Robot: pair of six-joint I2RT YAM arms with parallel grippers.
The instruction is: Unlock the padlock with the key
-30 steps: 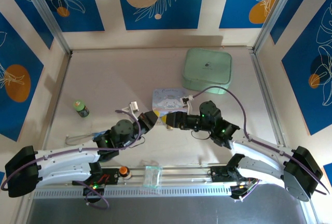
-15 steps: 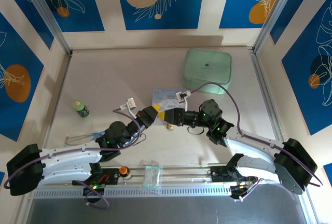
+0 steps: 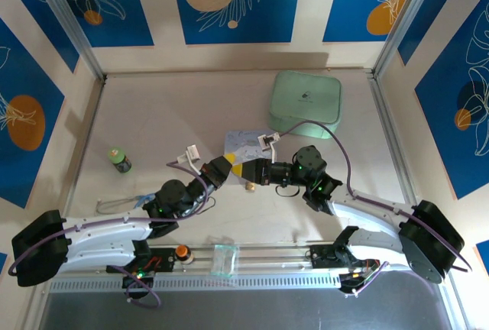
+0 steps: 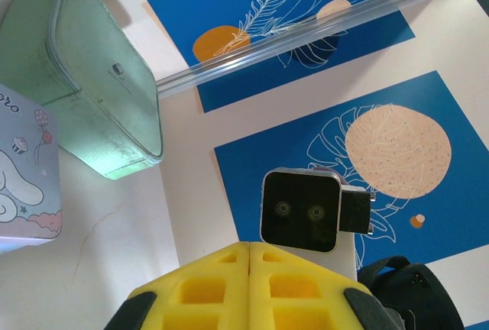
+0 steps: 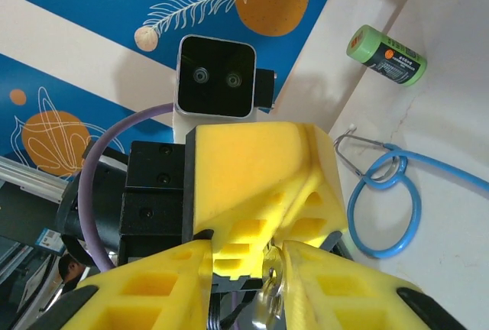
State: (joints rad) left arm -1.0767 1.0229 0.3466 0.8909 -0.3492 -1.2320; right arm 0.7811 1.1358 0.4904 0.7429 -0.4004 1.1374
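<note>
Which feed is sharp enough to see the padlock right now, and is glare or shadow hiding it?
Right wrist view: padlock close but blurred between the right hand pads. Top view: evenly lit, soft shadows, padlock just a speck. Left wrist view: left hand sharp, no glare.

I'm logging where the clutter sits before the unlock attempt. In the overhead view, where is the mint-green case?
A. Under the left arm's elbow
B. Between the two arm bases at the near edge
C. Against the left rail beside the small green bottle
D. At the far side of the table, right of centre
D: the mint-green case lies near the back wall, right of centre, beyond the two grippers meeting at mid-table.
</note>
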